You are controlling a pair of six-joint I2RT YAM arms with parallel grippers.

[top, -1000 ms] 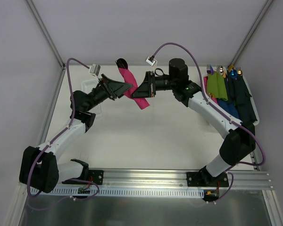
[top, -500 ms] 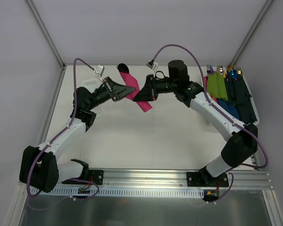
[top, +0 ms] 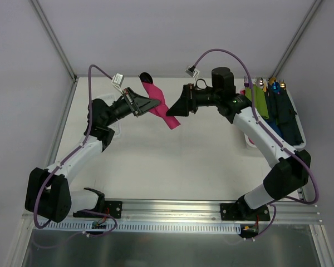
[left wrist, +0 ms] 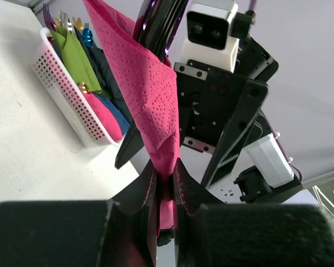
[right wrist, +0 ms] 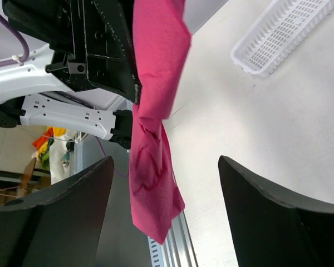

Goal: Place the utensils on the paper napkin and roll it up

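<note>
Jaws on the left arm are clenched on the middle of the paper napkin (left wrist: 150, 83), held in the air above the surface (top: 156, 161) as a loose wrap around the utensils (left wrist: 158, 22); the right jaws stand released, flanking its free tail. Such thin, soft paper will likely tear or unroll, and the glossy handles could slip, so grip where paper overlaps handles. Open room lies below; the basket (left wrist: 67, 105) of bundles crowds the right.

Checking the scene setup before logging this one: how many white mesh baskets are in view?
2. One white mesh basket on the right side holds rolled napkin bundles. The other basket, seemingly empty, sits on the left side, mostly hidden in the top view.
</note>
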